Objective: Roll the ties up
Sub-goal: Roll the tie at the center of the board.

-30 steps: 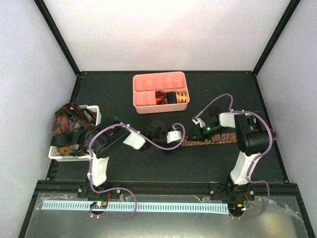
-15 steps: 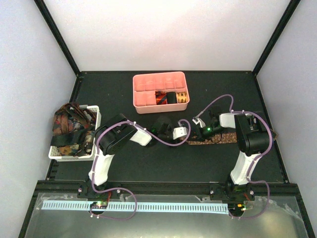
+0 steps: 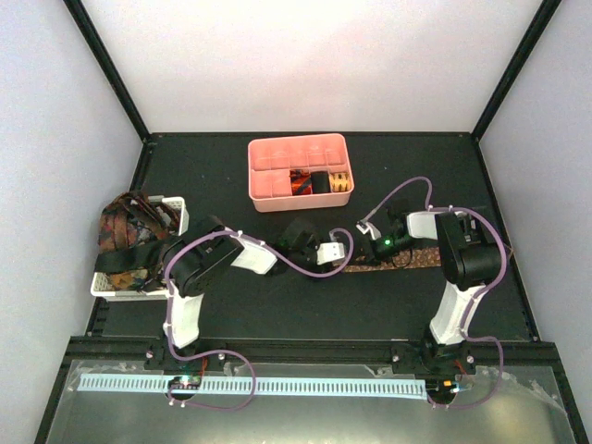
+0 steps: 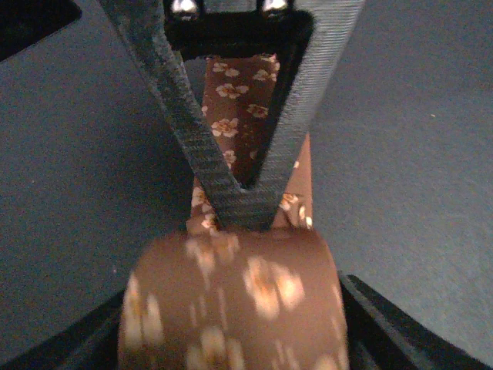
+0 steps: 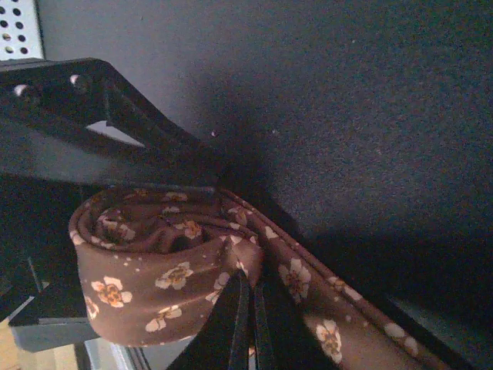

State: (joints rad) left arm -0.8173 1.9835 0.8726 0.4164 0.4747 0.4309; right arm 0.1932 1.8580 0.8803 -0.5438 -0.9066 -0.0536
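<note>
Risk: coil loosens or telescopes | left claw (image 4: 235, 339) clamped on rolled end of brown tie (image 5: 154, 285), held between its fingers | right claw (image 5: 245, 297) tips together, pinning flat tail just ahead on bench (image 3: 277, 305) | cause: uneven squeeze, slipping pin.

The dark table (image 3: 231, 305) carries a pink tray (image 3: 254, 185) at the far middle, a white basket (image 3: 176, 208) near its left edge, and a brown tie (image 3: 421, 258) (flower-printed) lying flat across the right half
</note>
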